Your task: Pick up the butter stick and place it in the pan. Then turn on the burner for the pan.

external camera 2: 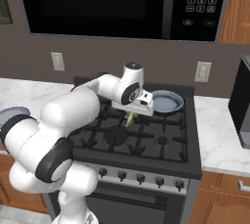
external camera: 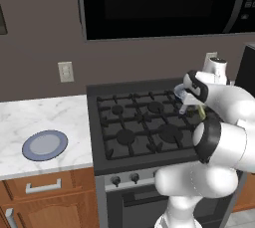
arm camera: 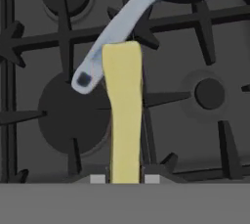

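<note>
Gripping the butter stick (arm camera: 124, 115), the gripper (arm camera: 125, 179) is closed on its near end, w/ the bar running straight out between the two finger tips. In the hand view the stick is pale yellow, long & thin, its far end overlapping the pan's handle (arm camera: 113, 37) as seen from above. Whether it touches the handle can't be told.

In the right base view the gripper (external camera 2: 132, 113) hangs over the middle of the stove (external camera 2: 146, 140), and the stick (external camera 2: 130, 119) pokes down from it, clear of the grates, above the centre burners. In the left base view the stick (external camera: 201, 112) shows as a small olive sliver just below the hand, partly hidden by the arm.

The pan (external camera 2: 166, 101) sits on the back right burner, blue-grey inside, nothing in it that I can see. Its handle points toward the front left, toward the gripper. Stick is near the pan but not over the bowl.

Further out: black grates over the cooktop, a row of knobs (external camera 2: 140, 177) along the stove front. A microwave (external camera 2: 122, 5) hangs above. Marble counter (external camera: 45, 117) to the left of the stove carries a round blue plate (external camera: 45, 145), well apart from the pan. A wall outlet (external camera: 65, 71) sits above that counter.
</note>
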Controlling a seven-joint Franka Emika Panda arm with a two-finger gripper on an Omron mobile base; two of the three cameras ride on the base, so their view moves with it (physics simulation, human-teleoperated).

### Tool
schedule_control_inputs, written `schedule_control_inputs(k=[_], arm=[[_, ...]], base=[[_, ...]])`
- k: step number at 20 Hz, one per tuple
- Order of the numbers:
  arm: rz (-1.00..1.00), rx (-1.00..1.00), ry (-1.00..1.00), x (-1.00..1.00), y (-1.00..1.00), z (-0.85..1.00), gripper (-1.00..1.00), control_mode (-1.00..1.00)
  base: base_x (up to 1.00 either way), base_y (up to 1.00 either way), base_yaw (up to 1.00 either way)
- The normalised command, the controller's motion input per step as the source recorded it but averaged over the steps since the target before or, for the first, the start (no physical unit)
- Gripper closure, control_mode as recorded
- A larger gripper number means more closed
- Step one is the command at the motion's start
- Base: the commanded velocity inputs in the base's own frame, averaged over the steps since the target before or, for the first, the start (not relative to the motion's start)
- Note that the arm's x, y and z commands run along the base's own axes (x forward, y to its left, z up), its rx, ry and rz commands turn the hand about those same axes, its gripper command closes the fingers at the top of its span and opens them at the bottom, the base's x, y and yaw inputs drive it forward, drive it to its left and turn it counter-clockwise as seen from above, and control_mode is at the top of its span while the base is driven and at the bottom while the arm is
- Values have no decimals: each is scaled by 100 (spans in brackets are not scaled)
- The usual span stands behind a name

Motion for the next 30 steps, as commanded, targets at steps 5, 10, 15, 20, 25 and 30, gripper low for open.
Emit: schedule_control_inputs(k=[5,10,15,20,25,30], arm=[[5,-1,1,45,-60,4,100,-100],[8,0,0,62,-48,1,100,-100],[5,0,0,65,-27,0,100,-100],[8,-1,0,56,-21,-11,100,-100],[7,0,0,50,-25,-17,100,-100],[4,-2,-4,38,-8,-21,100,-100]], base=[[0,0,0],[0,0,0],[0,0,0],[0,0,0],[0,0,0],[0,0,0]])
